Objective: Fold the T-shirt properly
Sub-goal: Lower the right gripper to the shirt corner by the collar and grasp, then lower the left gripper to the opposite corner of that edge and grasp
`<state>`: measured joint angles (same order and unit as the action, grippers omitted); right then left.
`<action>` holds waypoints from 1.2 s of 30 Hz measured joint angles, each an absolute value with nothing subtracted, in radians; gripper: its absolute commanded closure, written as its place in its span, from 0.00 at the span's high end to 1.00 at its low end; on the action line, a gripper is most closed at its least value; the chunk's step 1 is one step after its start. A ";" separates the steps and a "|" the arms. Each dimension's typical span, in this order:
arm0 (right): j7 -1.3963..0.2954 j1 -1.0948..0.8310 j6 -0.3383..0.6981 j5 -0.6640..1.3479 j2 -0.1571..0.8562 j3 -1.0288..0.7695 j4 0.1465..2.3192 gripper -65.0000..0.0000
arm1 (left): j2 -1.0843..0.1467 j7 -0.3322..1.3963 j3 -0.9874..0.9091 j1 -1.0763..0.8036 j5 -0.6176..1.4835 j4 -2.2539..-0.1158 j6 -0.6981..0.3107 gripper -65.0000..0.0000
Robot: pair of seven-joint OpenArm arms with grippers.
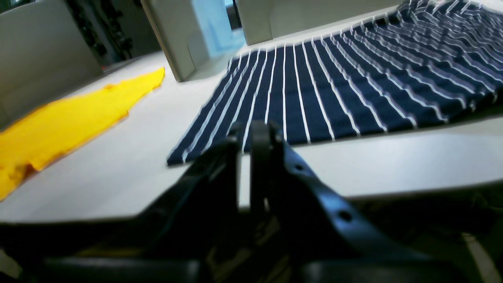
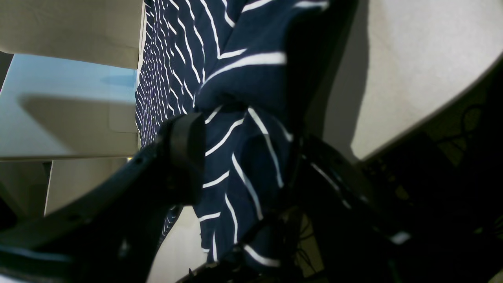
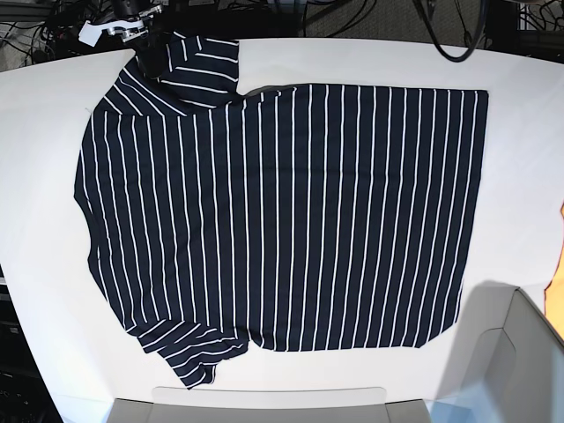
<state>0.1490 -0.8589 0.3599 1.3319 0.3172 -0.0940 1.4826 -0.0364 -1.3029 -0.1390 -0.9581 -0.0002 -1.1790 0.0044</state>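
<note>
Left wrist view: black left gripper (image 1: 245,133) hovering at the white table's (image 1: 393,157) edge, nearly closed on nothing, just short of the hem of the dark navy, white-striped soft T-shirt (image 1: 334,86); bright yellow cloth (image 1: 70,118) well apart. Right wrist view: right gripper (image 2: 239,157) open around a bunched sleeve. Base view: shirt spread flat, far-left sleeve folded inward, probably lifted slightly. Light, limp, crease-prone; best taken at hem corners and sleeve edges

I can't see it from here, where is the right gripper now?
Base view, top left: the right gripper is open around the T-shirt sleeve at the table's far edge.
</note>
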 measured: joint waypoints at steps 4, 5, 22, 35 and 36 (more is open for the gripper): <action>0.149 -0.859 0.360 1.332 0.318 -0.094 1.483 0.45 | -0.036 -1.302 -0.139 -0.977 0.000 -1.246 0.004 0.14; 0.148 -0.859 0.360 1.332 0.318 -0.094 1.483 0.45 | -0.036 -1.301 -0.139 -0.978 0.000 -1.266 0.004 0.14; 0.146 -0.859 0.360 1.332 0.345 -0.089 1.481 0.45 | -0.195 -0.499 -0.144 -0.991 0.608 -1.768 -0.202 0.28; 0.150 -0.858 0.375 1.332 0.346 -0.089 1.456 0.45 | -0.299 0.284 -0.394 -0.774 1.169 -1.692 -0.266 0.28; 0.150 -0.859 0.376 1.332 0.345 -0.089 1.452 0.45 | -0.299 0.321 -0.413 -0.756 1.187 -1.669 -0.268 0.28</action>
